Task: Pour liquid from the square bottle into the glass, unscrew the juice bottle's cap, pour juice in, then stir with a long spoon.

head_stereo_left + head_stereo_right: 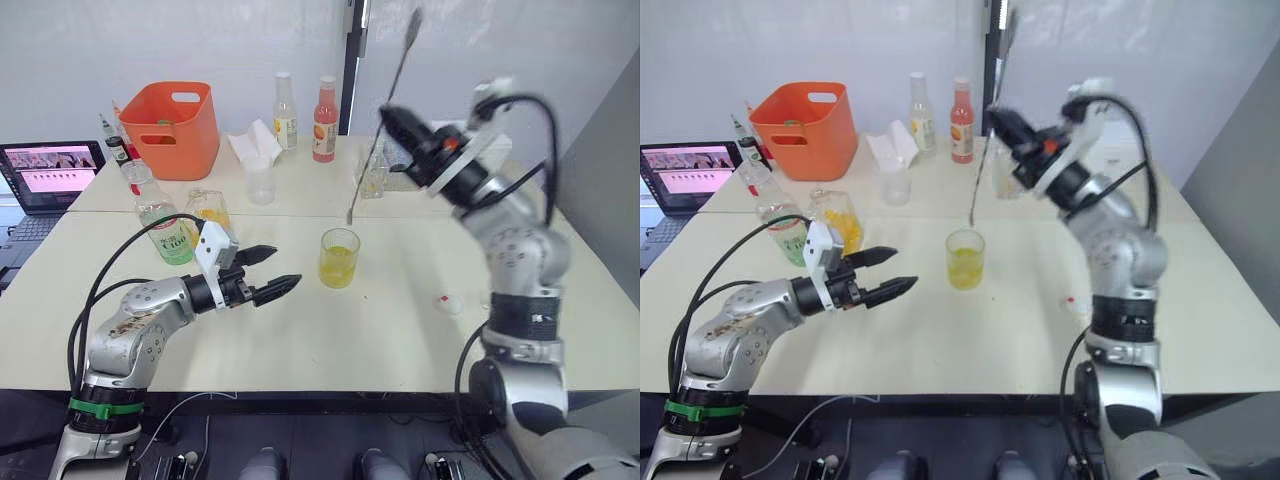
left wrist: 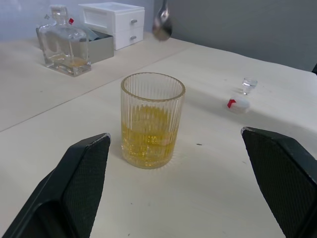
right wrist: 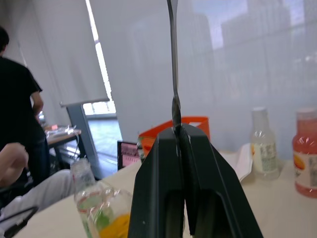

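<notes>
Showing the stirring step just ended: the right gripper (image 1: 392,118), its fingers clamped flat on the shaft of the long spoon (image 1: 381,118), holds the utensil raised above the table (image 1: 400,330), the long axis steeply tilted, handle uppermost and bowl lowest. The bowl hangs just above and slightly behind the glass (image 1: 339,257), which stands near the table's centre partly filled with yellow liquid (the spoon is no longer inside the rim). The left gripper (image 1: 270,272), fingers spread wide and empty, lies level beside the glass on the robot's left, apart from it. The right arm therefore carries the coming move, probably back toward the robot and downward, to lay the spoon on the table.
</notes>
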